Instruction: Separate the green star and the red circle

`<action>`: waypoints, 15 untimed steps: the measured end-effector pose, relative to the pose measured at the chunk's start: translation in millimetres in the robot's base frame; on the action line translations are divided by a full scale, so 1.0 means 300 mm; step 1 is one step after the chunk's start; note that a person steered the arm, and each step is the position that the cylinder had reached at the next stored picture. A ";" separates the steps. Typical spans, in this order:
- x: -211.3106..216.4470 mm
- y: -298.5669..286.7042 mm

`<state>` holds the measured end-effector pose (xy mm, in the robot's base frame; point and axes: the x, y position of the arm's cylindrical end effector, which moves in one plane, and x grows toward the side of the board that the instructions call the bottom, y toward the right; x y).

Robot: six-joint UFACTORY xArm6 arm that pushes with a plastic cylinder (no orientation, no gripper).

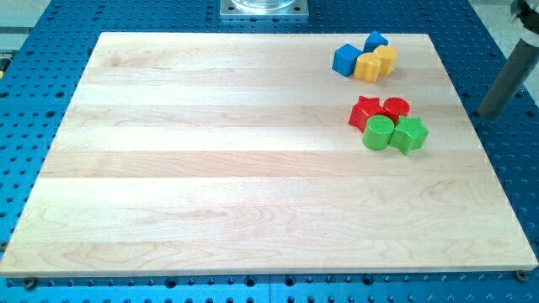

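The green star lies at the right of the wooden board, touching the red circle just above it. A green circle sits at the star's left and a red star at the red circle's left; the four form one tight cluster. My rod comes in at the view's right edge, and my tip is off the board over the blue table, well to the right of the cluster.
A second cluster sits near the board's top right: a blue block, a smaller blue block, a yellow block and a yellow block. A metal mount stands at the top edge.
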<state>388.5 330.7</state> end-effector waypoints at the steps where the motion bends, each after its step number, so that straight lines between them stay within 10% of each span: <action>1: 0.000 -0.076; 15: 0.085 -0.195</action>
<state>413.9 272.2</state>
